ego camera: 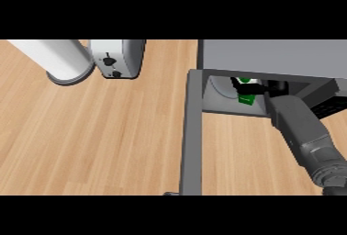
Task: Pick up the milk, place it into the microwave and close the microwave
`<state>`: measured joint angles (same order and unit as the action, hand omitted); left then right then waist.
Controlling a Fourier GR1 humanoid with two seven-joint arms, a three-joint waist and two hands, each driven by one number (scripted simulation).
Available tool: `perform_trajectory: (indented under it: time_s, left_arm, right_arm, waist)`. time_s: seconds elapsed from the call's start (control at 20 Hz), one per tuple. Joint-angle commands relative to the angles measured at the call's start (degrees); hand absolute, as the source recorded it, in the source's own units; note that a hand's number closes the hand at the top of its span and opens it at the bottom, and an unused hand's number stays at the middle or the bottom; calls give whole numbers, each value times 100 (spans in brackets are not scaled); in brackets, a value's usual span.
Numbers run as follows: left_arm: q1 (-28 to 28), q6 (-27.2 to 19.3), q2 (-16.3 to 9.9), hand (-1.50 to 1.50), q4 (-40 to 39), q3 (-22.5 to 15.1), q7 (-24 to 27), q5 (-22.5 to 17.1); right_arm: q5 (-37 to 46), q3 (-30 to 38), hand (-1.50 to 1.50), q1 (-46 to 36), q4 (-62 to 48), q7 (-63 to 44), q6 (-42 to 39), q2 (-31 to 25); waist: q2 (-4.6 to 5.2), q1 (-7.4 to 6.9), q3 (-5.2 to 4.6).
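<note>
The microwave (271, 57) sits at the far right corner of the wooden bench (102, 137), its grey top filling the upper right of the head view, and its door (193, 133) stands swung wide open, seen edge-on as a long grey bar running from the oven's front left corner toward the near edge of the bench. The right forearm (305, 137) comes up from the near right corner and reaches into the open cavity. The right hand (261, 88) is inside the oven, black fingers curled round the milk (246, 97), a small green and white carton that shows just under the lip of the microwave's roof, over the pale round turntable (220, 89). Whether the carton rests on the turntable or hangs a little above it, I cannot tell from here, since the roof and the hand hide its base. Over at the far left corner of the bench stands a white cylinder on a grey round base (64, 59), and just beside it, to its right, a silver toaster (116, 57) with two dark knobs on its near face. The left hand does not show anywhere.
</note>
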<state>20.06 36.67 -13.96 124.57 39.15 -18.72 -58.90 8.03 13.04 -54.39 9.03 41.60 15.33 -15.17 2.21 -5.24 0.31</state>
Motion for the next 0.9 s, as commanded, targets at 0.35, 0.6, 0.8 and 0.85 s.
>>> perform_trajectory:
  time_s: [0.35, 0.6, 0.8, 0.85]
  left_arm:
    - [-350, -4, -194, -150, -178, -53, -14, 91]
    - [-510, 23, -183, -150, -275, -154, 8, 155]
    - [-624, 4, -247, -150, -405, -229, -35, 179]
    - [-661, 38, -289, -150, -377, -132, 22, 243]
  right_arm:
    - [93, 37, 150, -396, -271, -344, 609, -514]
    - [103, 24, 150, -380, -318, -305, 680, -673]
    - [10, 95, 150, -478, -318, -313, 754, -711]
    - [-5, 108, 150, -491, -350, -353, 870, -669]
  waist:
    - [161, -267, 10]
    - [223, -300, 13]
    - [248, -324, 12]
    - [264, -406, 12]
